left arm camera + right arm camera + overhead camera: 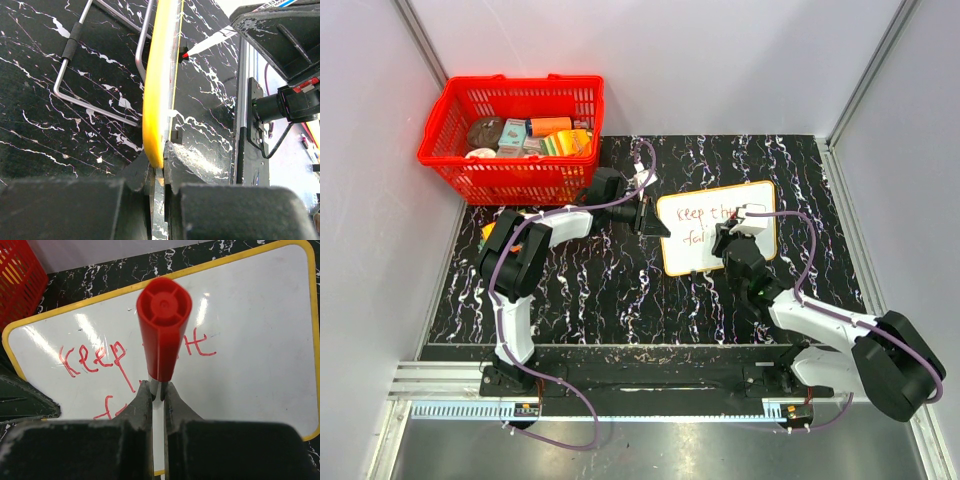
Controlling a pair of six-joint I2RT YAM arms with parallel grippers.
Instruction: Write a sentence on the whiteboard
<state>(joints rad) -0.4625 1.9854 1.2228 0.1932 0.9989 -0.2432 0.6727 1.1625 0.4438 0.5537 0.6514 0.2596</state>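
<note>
The whiteboard (760,205), white with a yellow rim, lies propped on the black marbled mat. In the left wrist view its yellow rim (159,90) shows edge-on. My left gripper (658,222) (161,172) is shut on the board's left edge. My right gripper (727,240) (159,389) hovers over the board's middle, shut on a red-and-white marker (164,330). The marker's red tip (185,54) is just short of the board's face. The sentence (695,213) (95,360) in red reads "keep the" with the start of a second line below; the marker hides part of it.
A red basket (460,165) (15,280) with several packaged items stands at the back left, just behind the left arm. A bent metal wire stand (75,75) lies on the mat behind the board. Grey walls enclose the mat on three sides.
</note>
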